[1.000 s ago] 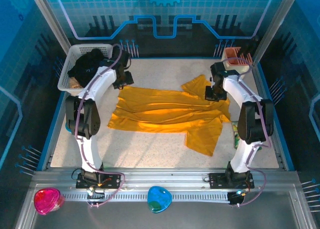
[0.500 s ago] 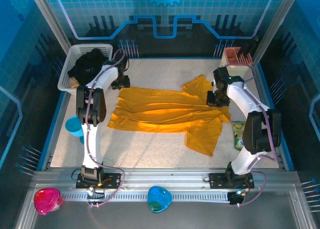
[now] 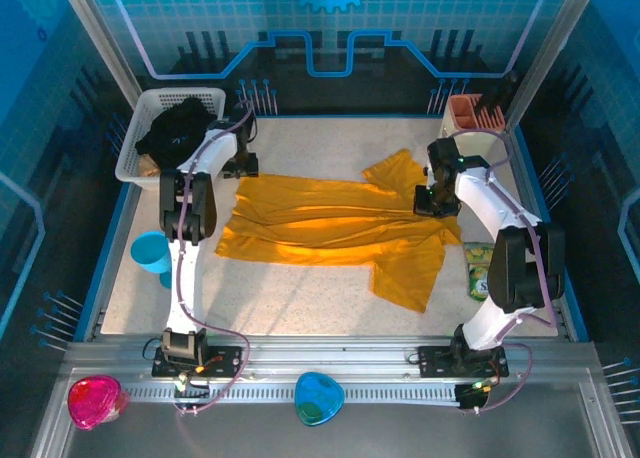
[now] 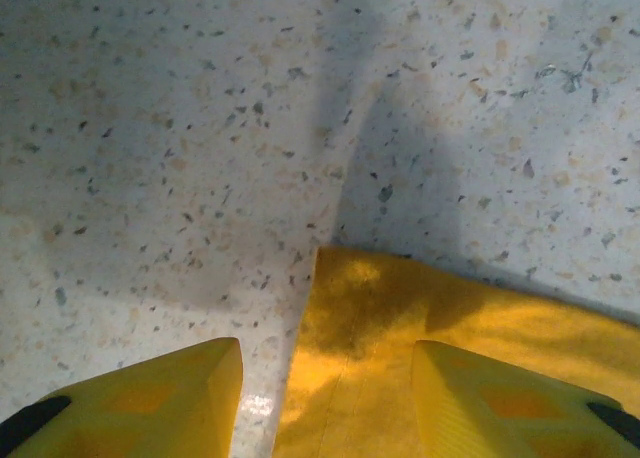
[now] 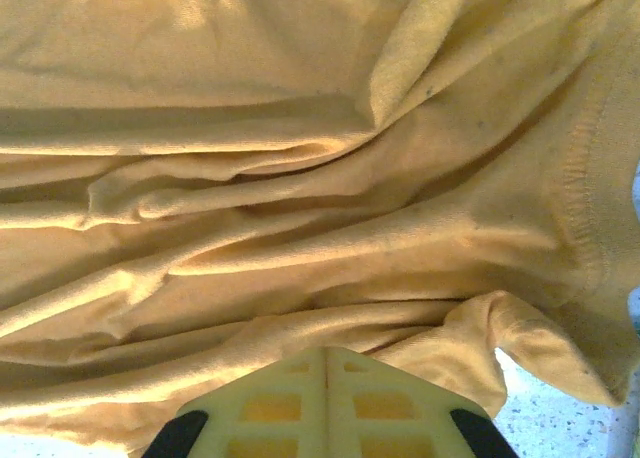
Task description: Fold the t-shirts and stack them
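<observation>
Bright light falls from above on the speckled white table (image 3: 300, 298), and the far walls glow blue. The golden-yellow cloth t-shirt (image 3: 330, 228) has dark shadows in its folds. In the left wrist view, a soft grey shadow crosses the table, and the near yellow plastic fingers (image 4: 160, 393) look blurry.

**Speckled table, one shirt spread out**

The pale speckled table (image 3: 300, 290) carries a yellow t-shirt (image 3: 330, 228) lying flat and wrinkled across its middle. A white mesh basket (image 3: 132, 150) stands at the far left corner, a blue cup (image 3: 150, 250) at the left edge, and a green packet (image 3: 478, 268) near the right edge.
</observation>
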You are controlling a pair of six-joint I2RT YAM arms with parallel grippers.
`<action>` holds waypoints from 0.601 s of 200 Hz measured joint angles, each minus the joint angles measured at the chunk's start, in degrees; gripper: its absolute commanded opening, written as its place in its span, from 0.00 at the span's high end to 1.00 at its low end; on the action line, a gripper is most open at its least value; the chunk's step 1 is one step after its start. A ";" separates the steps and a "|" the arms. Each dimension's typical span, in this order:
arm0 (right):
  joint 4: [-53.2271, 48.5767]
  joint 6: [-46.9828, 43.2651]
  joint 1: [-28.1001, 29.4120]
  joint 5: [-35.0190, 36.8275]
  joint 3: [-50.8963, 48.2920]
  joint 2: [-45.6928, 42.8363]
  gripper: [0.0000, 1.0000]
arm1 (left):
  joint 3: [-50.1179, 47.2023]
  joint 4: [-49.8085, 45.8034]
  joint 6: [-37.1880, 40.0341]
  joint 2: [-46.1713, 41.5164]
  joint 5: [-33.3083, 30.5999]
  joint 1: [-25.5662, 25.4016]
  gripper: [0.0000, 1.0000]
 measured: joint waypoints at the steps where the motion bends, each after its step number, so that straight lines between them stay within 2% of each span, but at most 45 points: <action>1: 0.00 0.00 0.00 0.00 0.00 0.00 1.00 | 0.31 -0.09 0.17 0.22 0.02 0.00 0.51; 35: 0.00 0.02 0.48 -0.04 -0.57 -0.35 1.00 | 6.32 -2.12 1.77 4.48 0.07 0.00 0.52; 65: -0.02 0.02 0.57 -0.02 -0.59 -0.48 1.00 | 6.80 -2.38 2.34 4.68 0.17 0.00 0.54; 85: -0.15 0.02 0.57 -0.02 -0.39 -0.46 1.00 | 6.49 -2.10 2.75 4.68 0.55 0.00 0.64; 100: -0.74 0.00 0.57 -0.02 1.05 -0.13 1.00 | 5.99 -1.64 3.19 4.59 1.16 -0.02 0.76; 120: -1.33 -0.15 0.57 0.26 5.90 1.70 0.84 | 4.70 -0.59 2.71 3.91 1.90 -0.04 0.95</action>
